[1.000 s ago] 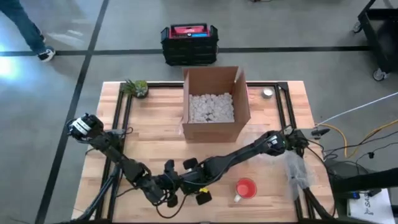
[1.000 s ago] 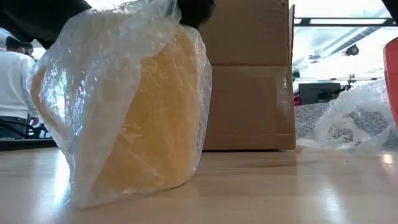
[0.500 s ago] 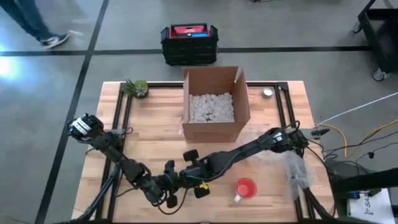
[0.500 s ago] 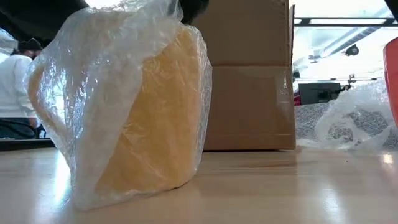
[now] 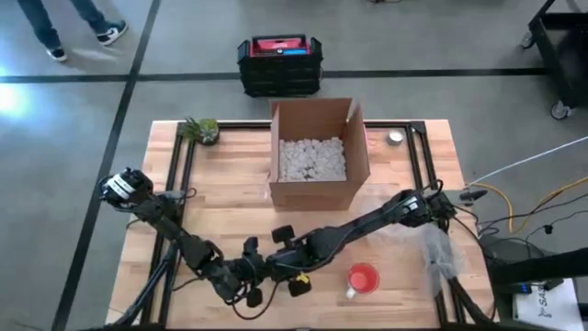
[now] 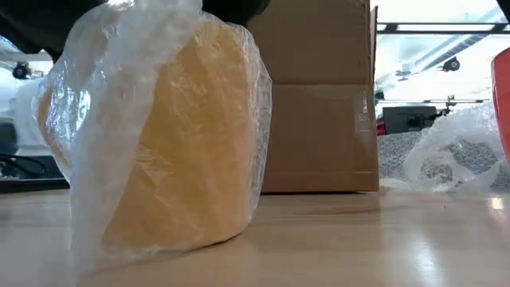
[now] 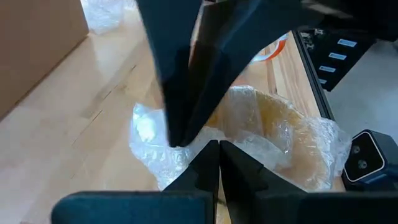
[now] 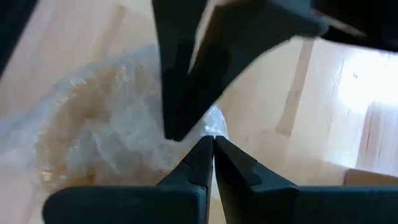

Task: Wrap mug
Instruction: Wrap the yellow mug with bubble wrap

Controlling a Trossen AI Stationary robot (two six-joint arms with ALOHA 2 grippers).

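A yellow mug (image 6: pixel 171 135) stands on the table near its front edge, covered in clear bubble wrap (image 6: pixel 96 119). It shows yellow through the wrap in the left wrist view (image 7: pixel 273 118) and in the right wrist view (image 8: pixel 81 118). My left gripper (image 7: pixel 219 148) and my right gripper (image 8: pixel 212 143) meet over it, tip to tip, and each is shut on the wrap. In the high view both grippers (image 5: pixel 271 267) hide the mug. My left gripper pinches a gathered bit of the bubble wrap (image 7: pixel 202 142) between its two fingertips, slanting down from the table's left. The wrap lies slack over the mug, which stays on the table. My right gripper pinches the wrap (image 8: pixel 217 127) close by, between its fingertips, slanting down from the table's right. One layer or several, I cannot tell.
An open cardboard box (image 5: pixel 317 152) of white packing peanuts stands behind the mug. A red mug (image 5: pixel 363 279) sits to the right near the front edge. Loose bubble wrap (image 5: pixel 436 253) lies at the right edge, and a small plant (image 5: pixel 202 129) at the far left corner.
The wrap's loose side toward the table's left has come lower and spread wider over the mug, and the wrapped mug has settled a little on the table. Both grippers stay shut on the wrap above it.
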